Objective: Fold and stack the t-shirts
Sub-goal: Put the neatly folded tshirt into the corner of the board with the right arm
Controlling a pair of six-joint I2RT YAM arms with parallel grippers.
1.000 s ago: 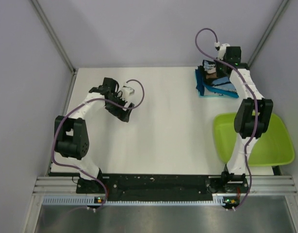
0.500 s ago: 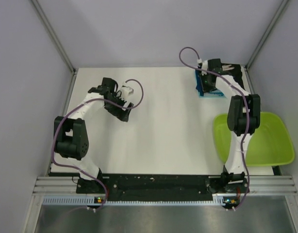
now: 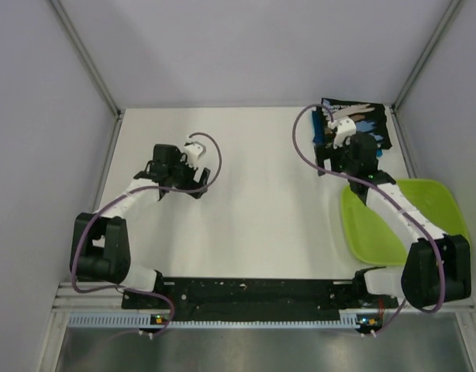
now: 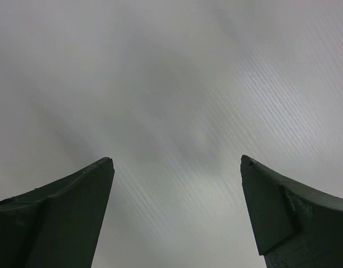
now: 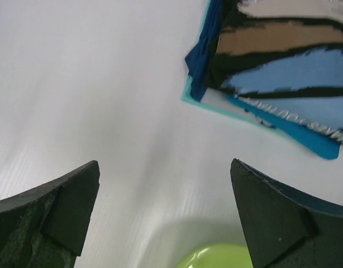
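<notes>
The t-shirts (image 3: 360, 118) lie in a folded stack at the table's back right corner. The black tee with tan, light-blue and white streaks (image 5: 283, 61) is on top, and teal-blue edges (image 5: 308, 138) show under it. My right gripper (image 3: 336, 151) hangs just in front of the stack, open and empty; in the right wrist view its gripper (image 5: 166, 167) has the stack ahead to the upper right. My left gripper (image 3: 176, 184) is over bare table at the left, open; in the left wrist view the gripper (image 4: 177, 162) has only blurred table between its fingers.
A lime-green tub (image 3: 439, 198) stands at the right, near side, and my right forearm crosses over it; its rim (image 5: 216, 258) shows at the bottom of the right wrist view. Grey walls close the table at the back and both sides.
My right gripper has opened, let go of the black tee on the stack and drawn back toward the near side. My left arm has swung a little left and nearer.
</notes>
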